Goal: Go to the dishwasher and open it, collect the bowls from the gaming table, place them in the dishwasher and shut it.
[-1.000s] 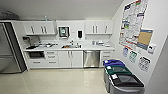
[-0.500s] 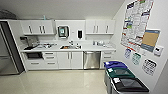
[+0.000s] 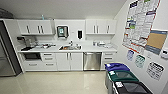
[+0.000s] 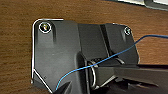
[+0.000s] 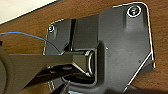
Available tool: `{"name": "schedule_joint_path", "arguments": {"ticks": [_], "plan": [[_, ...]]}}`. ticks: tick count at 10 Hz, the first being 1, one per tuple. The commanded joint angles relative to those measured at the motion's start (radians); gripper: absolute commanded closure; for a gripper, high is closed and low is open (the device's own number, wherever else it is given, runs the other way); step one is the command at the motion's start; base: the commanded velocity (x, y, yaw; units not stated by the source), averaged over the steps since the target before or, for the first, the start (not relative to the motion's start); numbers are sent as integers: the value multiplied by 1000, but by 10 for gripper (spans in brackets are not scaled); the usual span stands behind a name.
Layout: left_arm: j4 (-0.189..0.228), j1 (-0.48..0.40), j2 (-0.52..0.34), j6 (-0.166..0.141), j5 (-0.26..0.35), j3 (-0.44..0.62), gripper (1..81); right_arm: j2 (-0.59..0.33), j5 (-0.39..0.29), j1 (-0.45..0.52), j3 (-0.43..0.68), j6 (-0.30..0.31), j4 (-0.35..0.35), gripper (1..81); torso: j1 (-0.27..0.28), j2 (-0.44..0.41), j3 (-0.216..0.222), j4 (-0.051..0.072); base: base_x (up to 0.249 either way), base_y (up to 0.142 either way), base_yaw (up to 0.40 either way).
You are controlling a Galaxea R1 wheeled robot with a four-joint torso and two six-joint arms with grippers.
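Note:
The dishwasher (image 3: 92,60) is built into the white kitchen cabinets straight ahead, right of the sink cupboard. Its brushed steel door is shut, with a bar handle along the top. The gaming table and the bowls are out of view. In both wrist views the robot's dark plate and jointed bar hang over a brown wood-grain surface, with a thin blue cable (image 4: 110,56) crossing in front.
A steel fridge (image 3: 6,57) stands at the far left. Three bins with blue, green and black lids (image 3: 120,75) line the right wall under posters. The counter holds a sink (image 3: 70,47) and small items. Pale glossy floor (image 3: 57,83) lies between me and the cabinets.
The head view has moved closer to the kitchen. Nothing in the kitchen has moved, and the dishwasher door stays shut.

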Motion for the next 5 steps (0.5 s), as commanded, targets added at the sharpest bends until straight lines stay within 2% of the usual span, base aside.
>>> {"name": "schedule_joint_path", "arguments": {"ticks": [1, 5], "plan": [[11, -52, -13, 8, 45, 11, 10, -18, -51, 46, 7, -4, -11, 10, 0, 0, 0, 0, 184, 0, 0], [12, -51, -8, 8, 45, 11, 10, -20, -51, 44, 7, -4, -13, 10, 0, 0, 0, 0, 184, 0, 0]]}}
